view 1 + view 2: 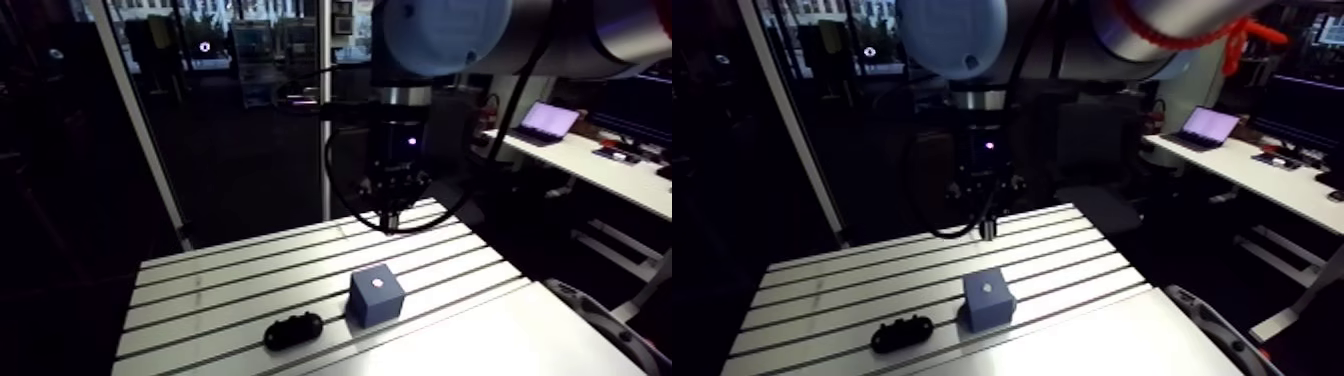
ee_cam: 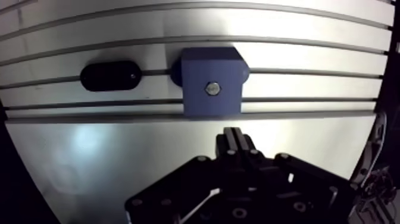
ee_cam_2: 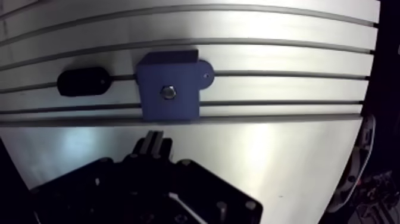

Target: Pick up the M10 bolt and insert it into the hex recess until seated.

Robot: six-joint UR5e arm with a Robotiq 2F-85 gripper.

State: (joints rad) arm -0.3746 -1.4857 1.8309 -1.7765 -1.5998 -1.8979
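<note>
The pincer point(image 2: 235, 132) has its two dark fingers pressed flat together – nothing is held between them and they touch nothing. It hangs in the air, well clear above the blue block point(image 2: 211, 83).

The table point(image 2: 119, 155) is bare and smooth on the pincer's side of the block. The block stands on the slotted part, right by the line where the slots begin. Beyond the block run several open slotted rows. A black oblong piece point(image 2: 111, 75) lies just beside the block, a narrow gap apart from it.

The M10 bolt point(image 2: 212, 89) sits in the middle of the block's top face – only its small silver hex head shows. It lies ahead of the fingertips, apart from them.
</note>
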